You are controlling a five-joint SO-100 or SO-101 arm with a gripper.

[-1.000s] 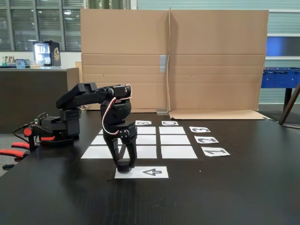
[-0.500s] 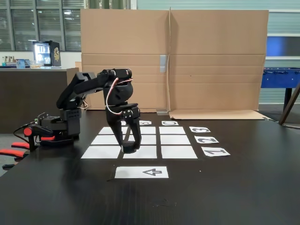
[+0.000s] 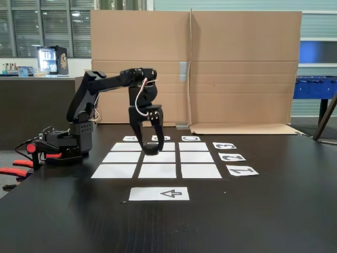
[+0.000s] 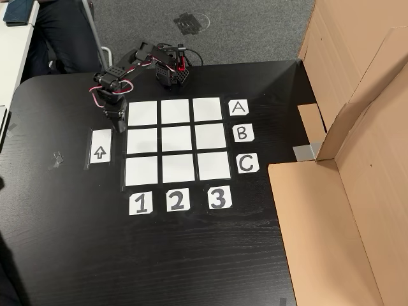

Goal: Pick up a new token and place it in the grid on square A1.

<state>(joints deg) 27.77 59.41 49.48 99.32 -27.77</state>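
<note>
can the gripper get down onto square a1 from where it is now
Probably yes. The gripper hangs just beside square A1, the corner cell in line with the A card and 1 card. The cell is bare, and nothing stands between them.

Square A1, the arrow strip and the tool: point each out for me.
Square A1 (image 4: 143, 113), other view, middle of the blank corner cell.
Arrow strip (image 3: 158, 194), fixed view, white paper left of the arrow.
Tool (image 3: 151, 151), fixed view, midway between its fingertips.

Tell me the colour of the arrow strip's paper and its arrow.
White strip, dark grey arrow; clearest in the other view.
</note>
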